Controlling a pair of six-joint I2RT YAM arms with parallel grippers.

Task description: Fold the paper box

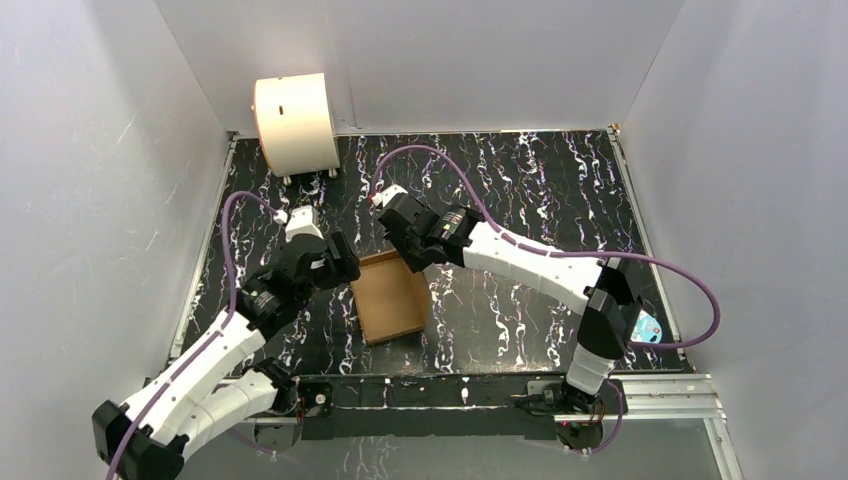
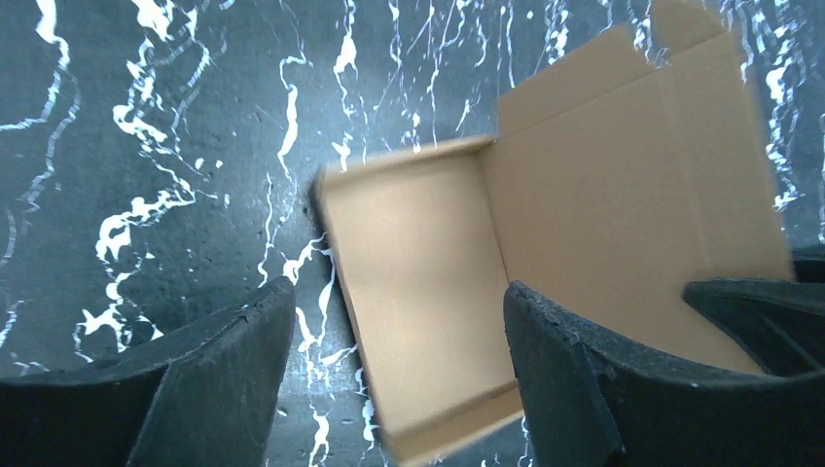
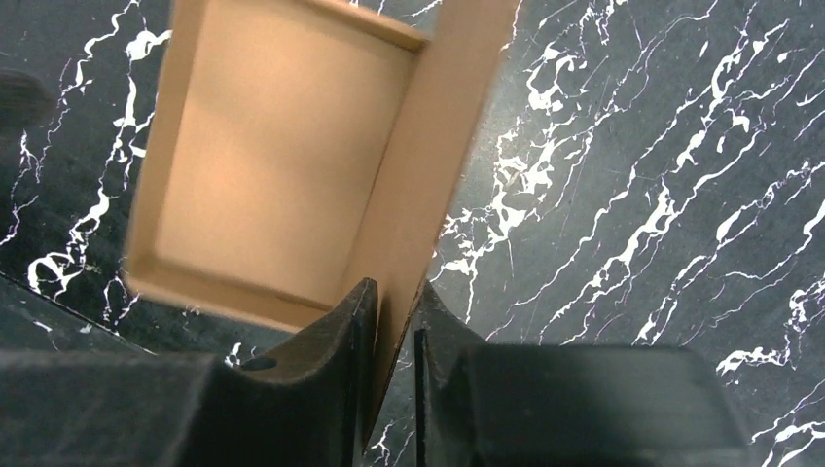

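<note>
Black fingers of my right gripper (image 3: 394, 292) clamp an upright panel of the shallow brown corrugated cardboard box (image 3: 282, 165), lying centrally on the black white-veined tabletop (image 1: 520, 180). My left gripper (image 2: 397, 297) hangs spread wide beside its tray. Panel-folding step, I judge; next calls for steadying the tray while the panel swings inward.

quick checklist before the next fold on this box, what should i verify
1. Right gripper has a firm hold: ok, its fingers are shut on a raised panel of the paper box.
2. Left gripper free to work: ok, open and holding nothing.
3. Left gripper lined up with the box: ok, the tray lies between its fingers in the left wrist view.
4. Tray walls standing: ok in both wrist views.
5. Box base flat on the table: cannot tell, edges are blurred.
6. Cream drum out of the way: ok, far corner, apart from the box.
</note>
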